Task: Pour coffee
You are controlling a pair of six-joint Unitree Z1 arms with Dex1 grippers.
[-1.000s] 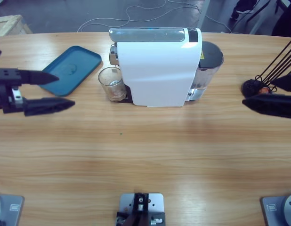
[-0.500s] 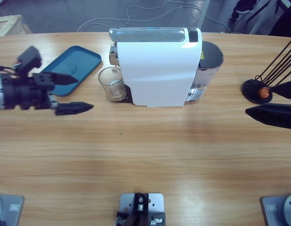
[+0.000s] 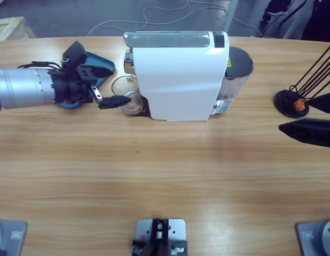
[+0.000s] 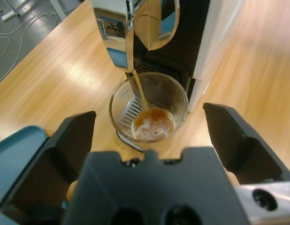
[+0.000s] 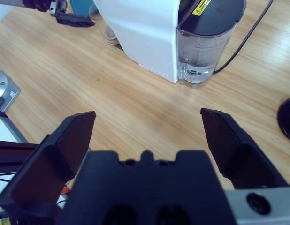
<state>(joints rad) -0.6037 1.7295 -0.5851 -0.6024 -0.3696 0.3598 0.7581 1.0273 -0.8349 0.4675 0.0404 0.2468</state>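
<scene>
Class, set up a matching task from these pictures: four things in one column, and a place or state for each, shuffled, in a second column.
Things
1. glass cup
2. blue tray
3. left pincer
4. water tank

Places or states
A. partly under the left arm
B. under the spout, coffee streaming in
C. at the white coffee machine's back end
D. open, closing in on the cup

Pairs: 1-B, 2-A, 3-D, 4-C

Spread black fingers (image 5: 232,145) face the white coffee machine (image 5: 145,28).
</scene>
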